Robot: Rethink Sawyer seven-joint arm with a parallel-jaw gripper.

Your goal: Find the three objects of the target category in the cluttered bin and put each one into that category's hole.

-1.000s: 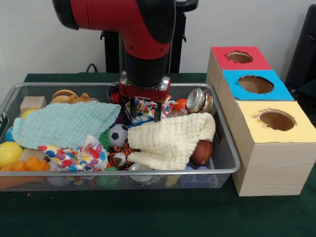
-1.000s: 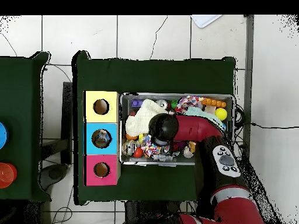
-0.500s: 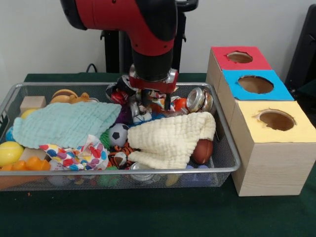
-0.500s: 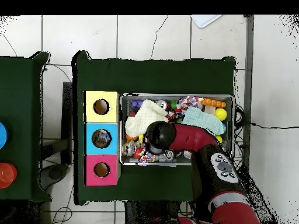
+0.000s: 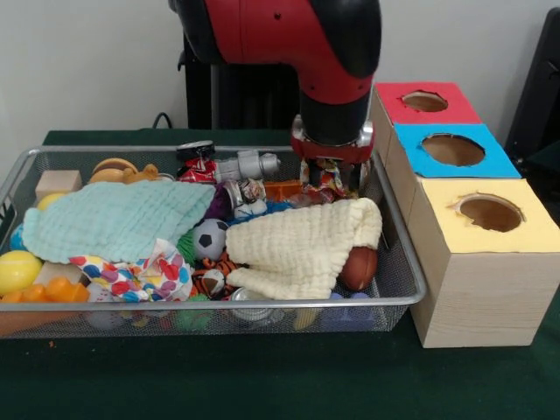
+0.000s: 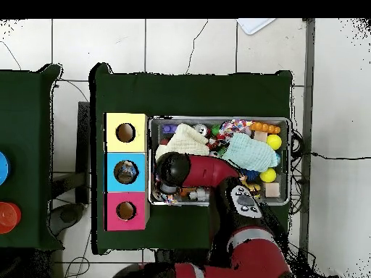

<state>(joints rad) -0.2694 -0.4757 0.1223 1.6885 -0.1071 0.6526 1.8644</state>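
My gripper hangs over the right end of the wire bin, close to the row of boxes. It is open over a colourful patterned cloth piece that shows between its fingers just above the cream cloth. The boxes have a red-topped hole, a blue-topped hole and a yellow-topped hole. In the overhead view the arm's head covers the gripper, beside the blue-topped box.
The bin also holds a light blue cloth, another patterned cloth, a small soccer ball, a brown football, a silver can, a yellow ball and a wood block.
The gripper moved from over the bin's middle right toward the boxes. A silver can now shows where it was.
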